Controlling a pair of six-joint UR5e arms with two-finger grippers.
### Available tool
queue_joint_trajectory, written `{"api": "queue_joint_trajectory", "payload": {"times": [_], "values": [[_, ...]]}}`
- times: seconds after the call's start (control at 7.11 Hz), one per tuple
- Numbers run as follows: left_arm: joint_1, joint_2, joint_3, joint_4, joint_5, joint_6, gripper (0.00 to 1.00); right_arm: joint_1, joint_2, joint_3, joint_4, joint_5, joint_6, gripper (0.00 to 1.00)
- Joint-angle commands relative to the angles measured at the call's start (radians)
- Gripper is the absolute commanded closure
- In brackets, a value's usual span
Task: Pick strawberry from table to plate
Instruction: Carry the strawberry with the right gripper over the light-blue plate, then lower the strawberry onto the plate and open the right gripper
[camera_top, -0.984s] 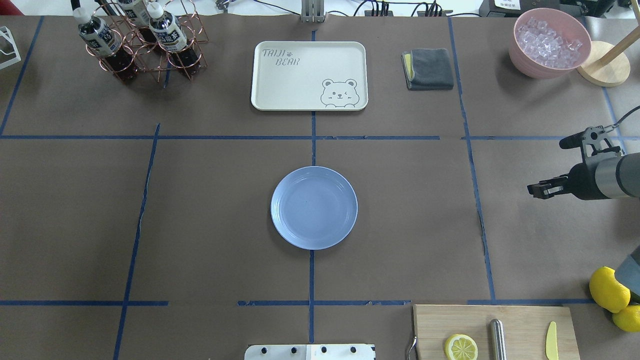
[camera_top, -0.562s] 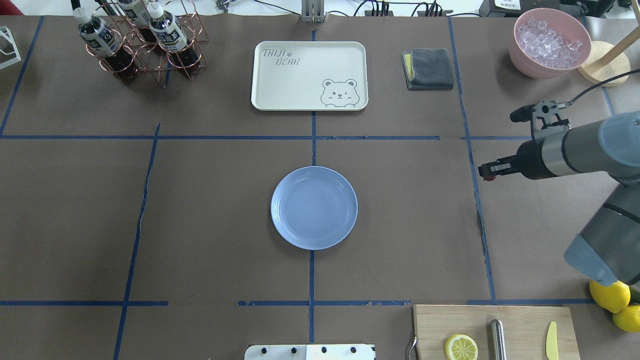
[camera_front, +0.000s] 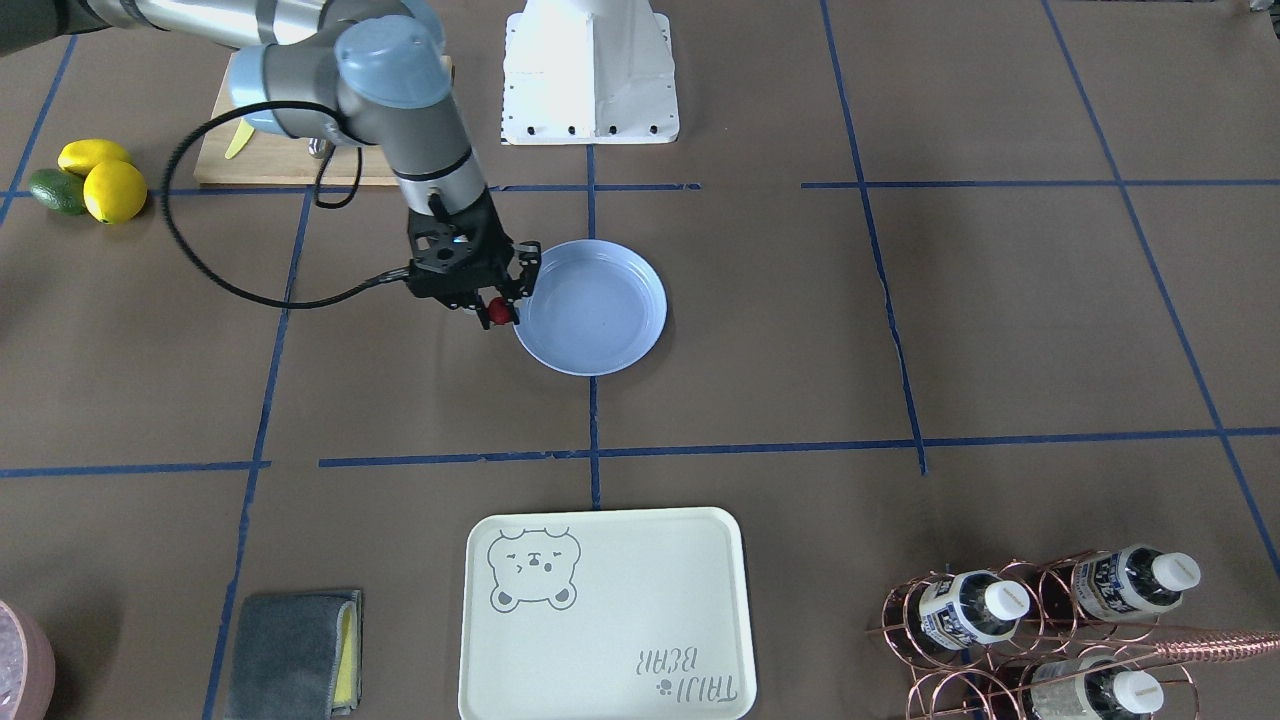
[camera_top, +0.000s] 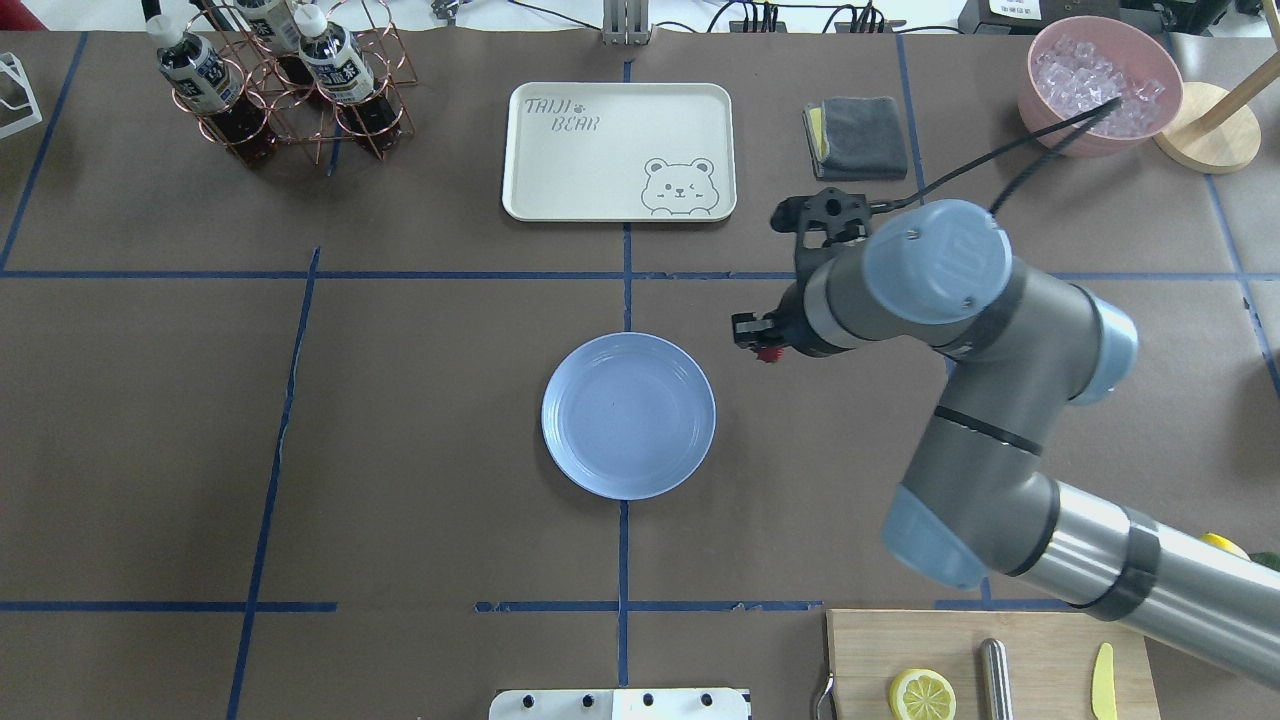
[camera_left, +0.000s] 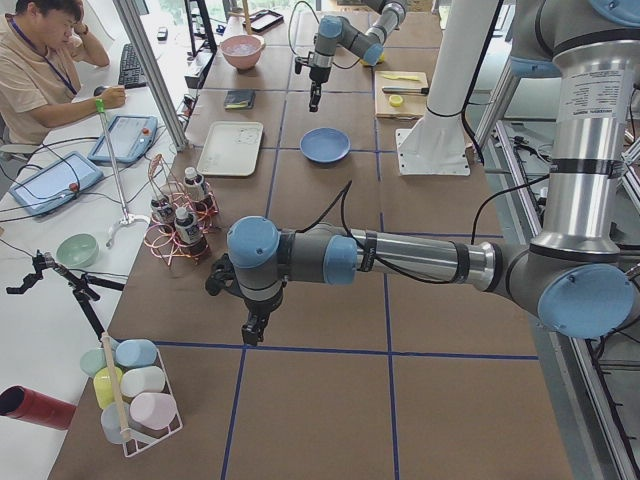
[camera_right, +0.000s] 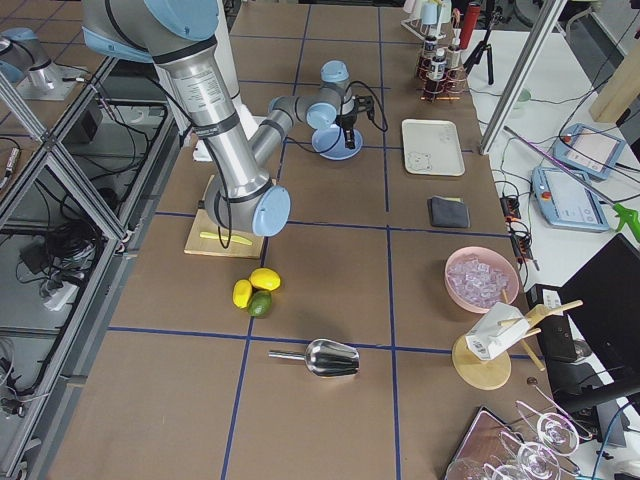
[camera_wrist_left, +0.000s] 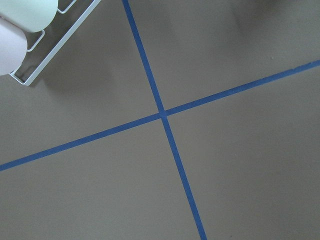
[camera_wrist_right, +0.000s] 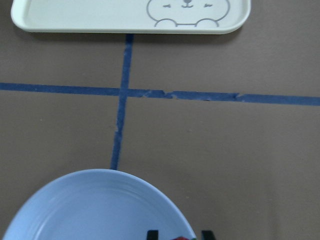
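My right gripper (camera_top: 757, 343) is shut on the strawberry (camera_top: 768, 353), a small red berry held between its black fingertips. It hangs above the table (camera_top: 400, 420), just off the right rim of the light-blue plate (camera_top: 628, 415). In the front-facing view the strawberry (camera_front: 498, 315) sits at the plate's (camera_front: 600, 300) edge under the right gripper (camera_front: 496, 306). The right wrist view has the plate (camera_wrist_right: 100, 210) at the bottom left, with the strawberry (camera_wrist_right: 179, 238) showing between the fingertips (camera_wrist_right: 151, 234). My left gripper (camera_left: 254, 329) shows only in the exterior left view, high over bare table; I cannot tell its state.
A cream bear tray (camera_top: 618, 150), grey cloth (camera_top: 855, 137), pink ice bowl (camera_top: 1100, 85) and bottle rack (camera_top: 280, 80) line the far side. A cutting board (camera_top: 990, 660) with a lemon half (camera_top: 921, 693) lies near right. Lemons (camera_front: 115, 190) and an avocado (camera_front: 55, 190) lie beside it.
My right arm has swept left from the table's right edge to beside the plate, carrying the strawberry. Nothing else on the table has moved.
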Motion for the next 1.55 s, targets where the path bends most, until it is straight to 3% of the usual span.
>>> {"api": "queue_joint_trajectory", "payload": {"times": [0.0, 0.28, 0.98, 1.41], "values": [[0.001, -0.002, 0.001, 0.000, 0.000, 0.000, 0.00, -0.103, 0.154, -0.185, -0.017, -0.141, 0.101, 1.00], [0.001, -0.002, 0.001, -0.001, 0.000, 0.000, 0.00, -0.124, 0.169, -0.232, -0.019, -0.162, 0.110, 1.00], [0.001, -0.002, 0.001, -0.001, 0.000, 0.000, 0.00, -0.130, 0.162, -0.215, -0.029, -0.160, 0.109, 1.00], [0.001, -0.002, 0.003, -0.001, 0.000, 0.000, 0.00, -0.131, 0.154, -0.180, -0.097, -0.163, 0.109, 1.00]]}}
